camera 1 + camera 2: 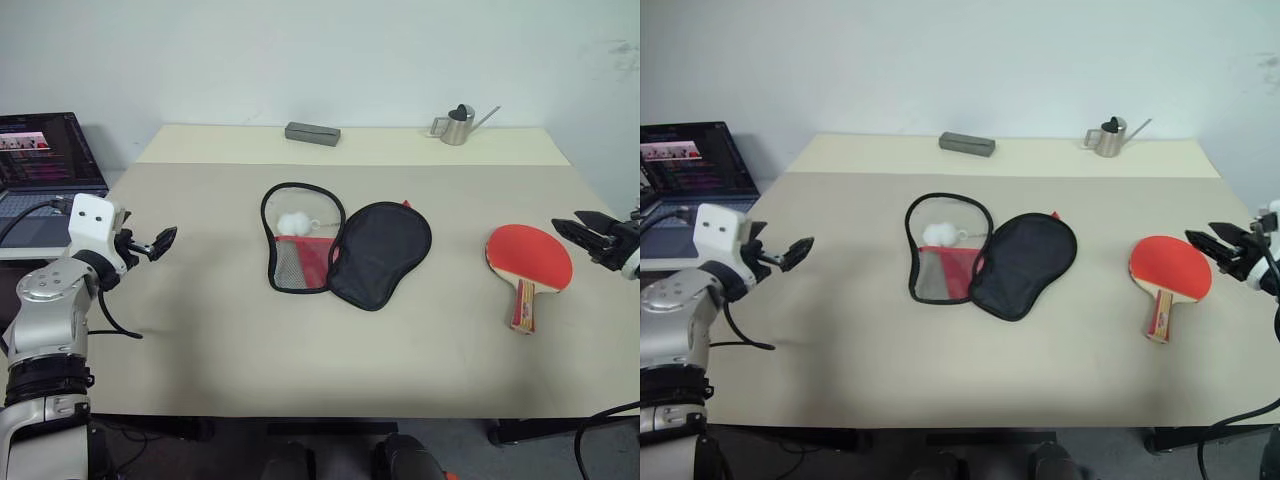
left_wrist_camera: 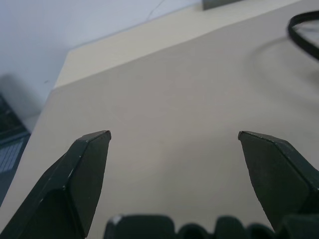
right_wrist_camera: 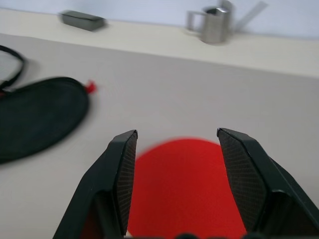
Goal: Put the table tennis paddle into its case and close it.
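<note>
Paddle: table tennis paddle lay flat on the right of the table, red face up, striped wooden handle pointing toward the near edge; nothing gripping it.
Handling: judged light and stiff; rubber face likely grippy, thin blade sitting flush on the top and hard to get under; handle judged the best place to take hold, raised enough for a pinch across its sides.
Case: case lay unzipped and spread open at mid-table, well apart from the paddle on its left; black half to the right, mesh-lined red half to the left with the white pom-pom inside it; soft, likely to slide or fold when pushed.
Right gripper: right gripper hovered just right of the paddle head, fingers apart, empty.
Left gripper: left gripper hung at the left, well apart from the case, fingers spread wide, empty.
Far edge: grey block and small metal watering can.
Far left: open laptop.
</note>
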You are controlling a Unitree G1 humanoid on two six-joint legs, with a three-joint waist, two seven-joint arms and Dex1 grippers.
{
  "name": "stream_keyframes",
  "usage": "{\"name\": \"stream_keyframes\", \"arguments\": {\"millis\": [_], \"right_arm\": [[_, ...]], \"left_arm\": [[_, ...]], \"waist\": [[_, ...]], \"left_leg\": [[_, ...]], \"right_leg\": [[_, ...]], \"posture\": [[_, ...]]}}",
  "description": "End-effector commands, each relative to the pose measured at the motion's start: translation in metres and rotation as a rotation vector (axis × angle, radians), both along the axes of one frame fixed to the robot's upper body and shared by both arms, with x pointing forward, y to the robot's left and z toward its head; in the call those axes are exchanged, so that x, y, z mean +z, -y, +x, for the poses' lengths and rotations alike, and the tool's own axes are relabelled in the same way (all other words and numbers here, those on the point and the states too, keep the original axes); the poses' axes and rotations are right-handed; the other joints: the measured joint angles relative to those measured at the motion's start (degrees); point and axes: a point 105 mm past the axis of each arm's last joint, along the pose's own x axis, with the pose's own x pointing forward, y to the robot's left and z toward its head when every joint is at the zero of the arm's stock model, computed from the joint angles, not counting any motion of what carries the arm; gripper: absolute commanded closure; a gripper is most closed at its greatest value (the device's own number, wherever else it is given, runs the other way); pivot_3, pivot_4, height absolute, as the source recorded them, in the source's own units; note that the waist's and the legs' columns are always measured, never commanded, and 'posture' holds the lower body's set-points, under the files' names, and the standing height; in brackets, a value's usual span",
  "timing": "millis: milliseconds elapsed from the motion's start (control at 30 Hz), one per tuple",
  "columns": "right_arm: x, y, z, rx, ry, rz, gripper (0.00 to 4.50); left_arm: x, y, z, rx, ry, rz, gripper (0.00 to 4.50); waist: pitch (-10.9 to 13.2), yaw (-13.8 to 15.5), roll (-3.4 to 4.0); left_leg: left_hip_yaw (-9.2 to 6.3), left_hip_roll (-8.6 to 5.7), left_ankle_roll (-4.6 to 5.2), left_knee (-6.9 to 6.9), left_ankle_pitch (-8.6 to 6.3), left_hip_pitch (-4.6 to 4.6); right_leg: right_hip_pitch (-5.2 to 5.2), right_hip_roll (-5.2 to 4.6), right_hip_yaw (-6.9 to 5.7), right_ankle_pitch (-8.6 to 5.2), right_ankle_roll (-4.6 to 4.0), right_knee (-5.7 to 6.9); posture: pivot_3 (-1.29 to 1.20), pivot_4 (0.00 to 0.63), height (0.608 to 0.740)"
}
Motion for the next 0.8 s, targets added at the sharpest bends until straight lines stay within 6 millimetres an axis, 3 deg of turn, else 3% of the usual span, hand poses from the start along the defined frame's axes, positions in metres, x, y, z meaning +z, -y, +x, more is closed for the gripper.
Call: {"name": "stream_keyframes", "arguments": {"millis": [33,267,567,800], "right_arm": [[0.015,-0.011,-0.003,0.045,0.033,0.004,1.69],[0.019,-0.07,-0.006,0.277,0.001,-0.02,1.69],[0.029,-0.103,-0.008,0.421,-0.042,-0.031,1.69],[0.018,-0.125,0.002,0.368,-0.138,-0.003,1.69]], "left_arm": [[0.025,0.012,-0.004,-0.086,0.066,0.002,0.0],[0.05,0.067,-0.007,-0.376,0.054,-0.003,0.0],[0.067,0.117,-0.015,-0.648,0.008,0.026,0.0],[0.059,0.13,-0.011,-0.734,-0.051,0.057,0.0]], "waist": [[0.0,0.06,0.0],[0.0,0.07,0.0],[0.0,0.05,0.0],[0.0,-0.11,0.0]], "left_leg": [[0.0,0.0,0.0,0.0,0.0,-0.01],[-0.06,-0.01,0.0,0.02,0.0,-0.04],[-0.05,-0.02,0.01,0.03,0.0,-0.05],[-0.01,0.0,0.01,0.03,-0.01,-0.05]], "right_leg": [[0.0,-0.01,-0.01,0.0,0.0,-0.01],[0.0,-0.01,-0.04,0.0,0.0,0.0],[-0.01,0.21,-0.08,0.0,0.0,-0.02],[-0.03,0.25,-0.04,-0.01,0.0,-0.02]], "posture": [[0.0,0.15,0.74],[0.0,0.15,0.74],[0.0,0.15,0.74],[0.0,0.15,0.74]]}}
